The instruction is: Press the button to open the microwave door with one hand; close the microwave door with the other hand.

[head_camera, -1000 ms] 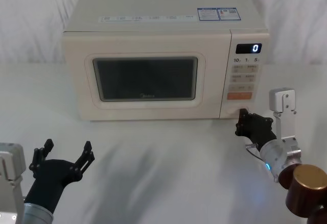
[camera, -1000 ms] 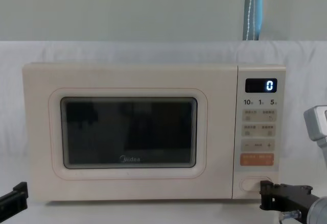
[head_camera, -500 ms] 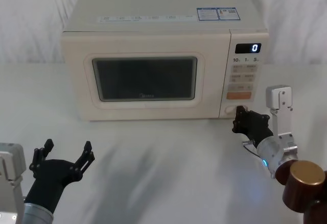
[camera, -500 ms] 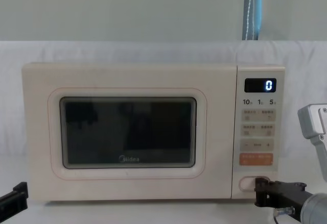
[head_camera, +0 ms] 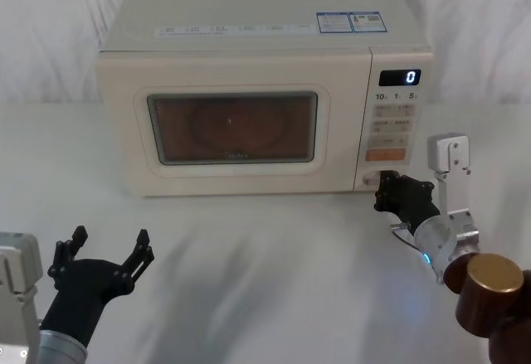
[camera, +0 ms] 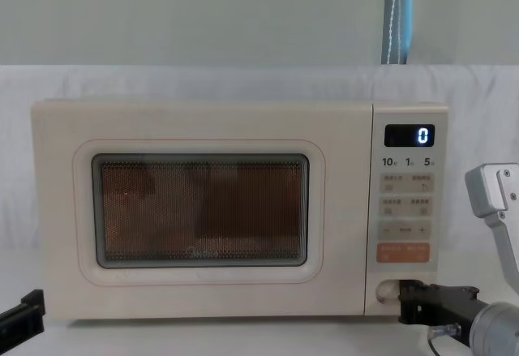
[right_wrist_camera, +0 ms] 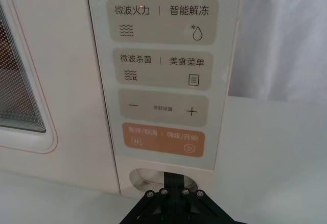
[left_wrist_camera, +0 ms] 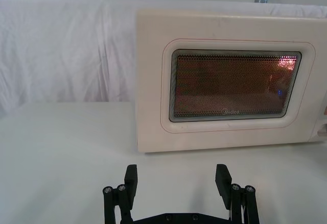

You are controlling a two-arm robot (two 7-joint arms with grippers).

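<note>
In the head view, the right pincer (head_camera: 390,192) is pressing its tips, held together, against the button (head_camera: 375,181) at the lower right corner of the microwave front. The microwave door (head_camera: 234,126) is lying almost flush with the body, and its window is glowing orange, so I judge that the latch is just releasing. The left pincer (head_camera: 104,256) is waiting near the front left corner of the table (head_camera: 274,248), with its fingers spread wide.

In the left wrist view, the left pincer (left_wrist_camera: 177,183) is facing the microwave door (left_wrist_camera: 232,89) across bare table, with nothing in between.

In the right wrist view, the right pincer (right_wrist_camera: 172,182) is touching the button (right_wrist_camera: 145,177) just under the orange key (right_wrist_camera: 162,139), so it must not slide upward.

In the chest view, the right pincer (camera: 403,301) is sitting inside the button (camera: 388,290) recess, under the control panel (camera: 406,210).

The opening step is in hand. Next, I think the right arm needs to pull back, and the left pincer must come forward to open the door wider once it swings out. The door may swing toward the left arm.
</note>
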